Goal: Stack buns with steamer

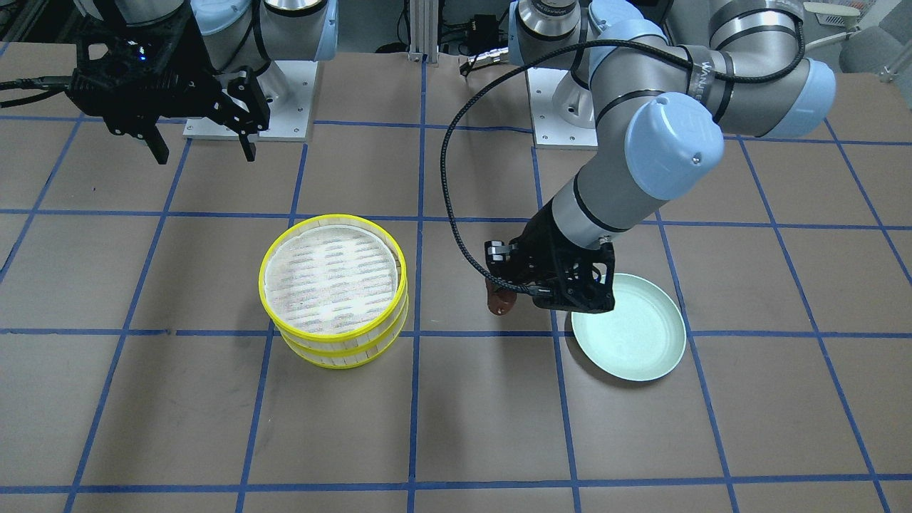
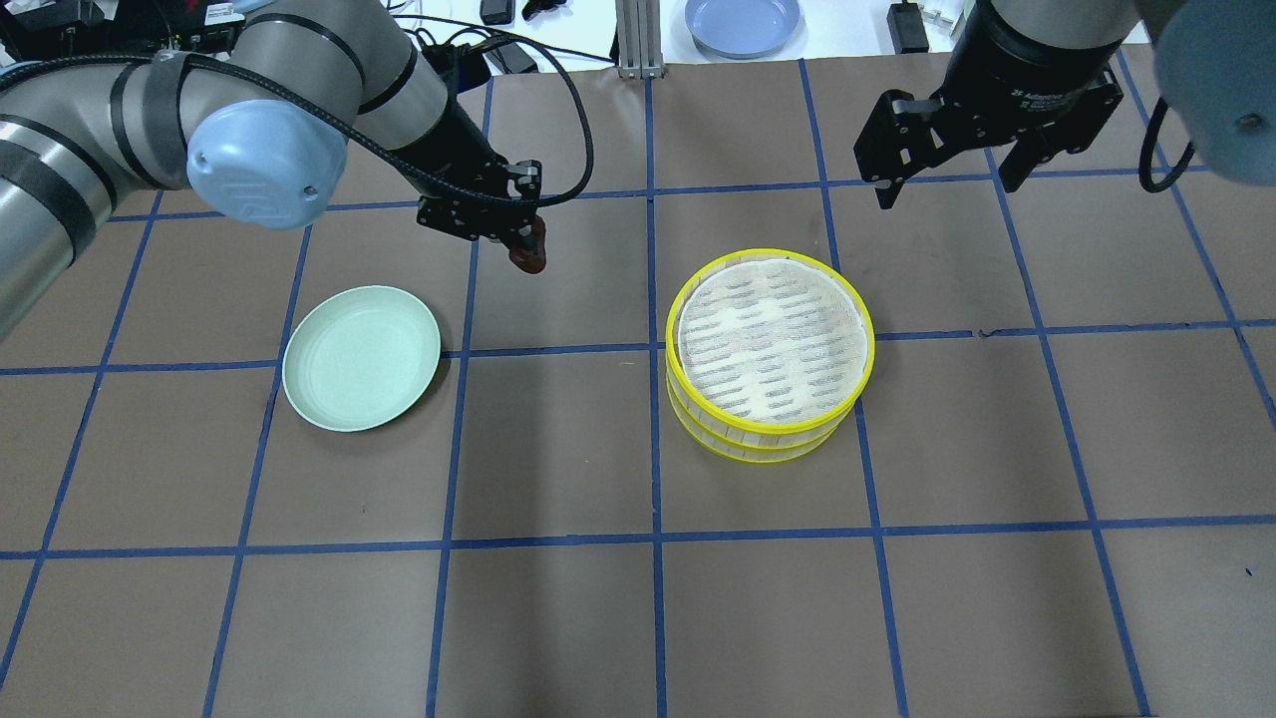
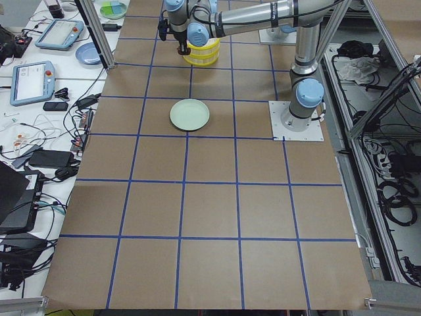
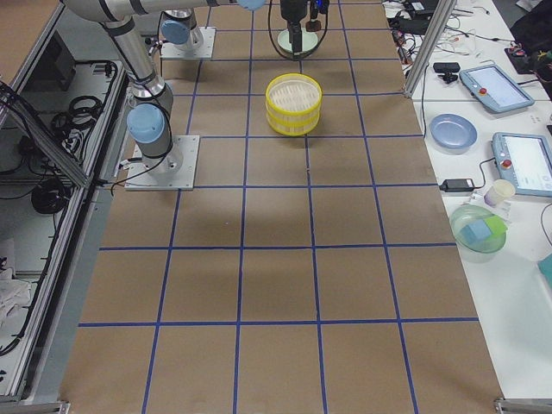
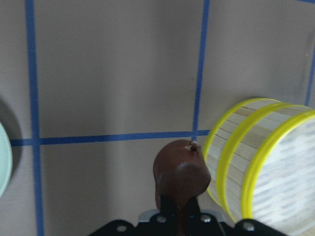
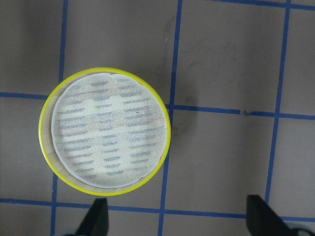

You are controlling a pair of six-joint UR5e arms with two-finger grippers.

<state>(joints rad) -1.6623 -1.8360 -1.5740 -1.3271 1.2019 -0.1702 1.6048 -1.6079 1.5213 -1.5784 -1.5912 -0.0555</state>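
The steamer is two yellow-rimmed trays stacked one on the other (image 2: 768, 439), also in the front view (image 1: 335, 350) and the right wrist view (image 6: 106, 191). The top tray's slatted floor is bare. My left gripper (image 2: 525, 242) is shut on the dark reddish-brown bun (image 2: 529, 257), held above the table between the mint-green plate (image 2: 361, 371) and the steamer. The bun also shows in the front view (image 1: 501, 301) and the left wrist view (image 5: 179, 174), close to the steamer's wall (image 5: 231, 162). My right gripper (image 2: 947, 184) is open and empty, high behind the steamer. The cream bun is hidden.
The mint-green plate (image 1: 630, 335) lies bare on the table. A blue plate (image 2: 743, 22) and tablets lie on the white bench beyond the table's far edge. The arm bases (image 1: 249, 107) stand at the robot's side.
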